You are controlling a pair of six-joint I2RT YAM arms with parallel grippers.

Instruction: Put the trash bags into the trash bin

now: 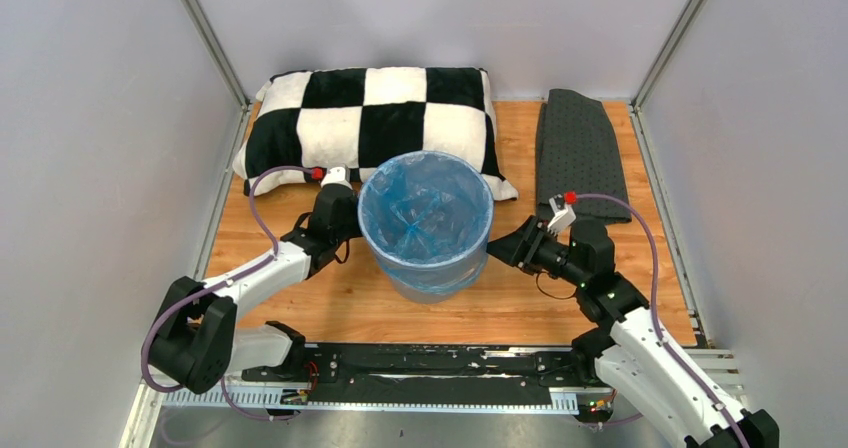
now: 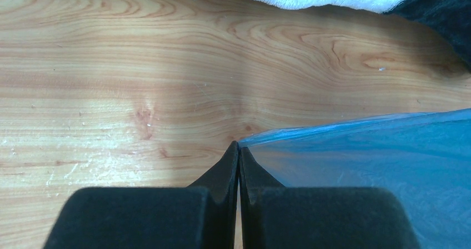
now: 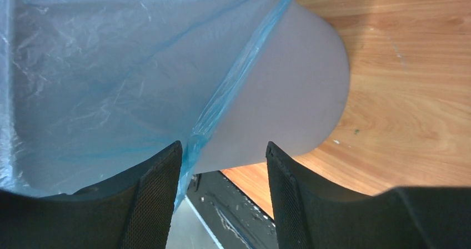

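Here, one trash bag (image 1: 425, 208) lines one trash bin (image 3: 289, 93) — left jaws pinch it, right jaws gape.

Lab test cell — grey walls (image 1: 90, 118), metal frame (image 1: 206, 33), wooden tabletop (image 1: 330, 308)

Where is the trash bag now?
Top view: the trash bag lines the grey trash bin at centre, between the left gripper and right gripper, in front of the checkered pillow.

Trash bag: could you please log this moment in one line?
trash bag: lining bin | left gripper: shut on bag edge | right gripper: open at bin
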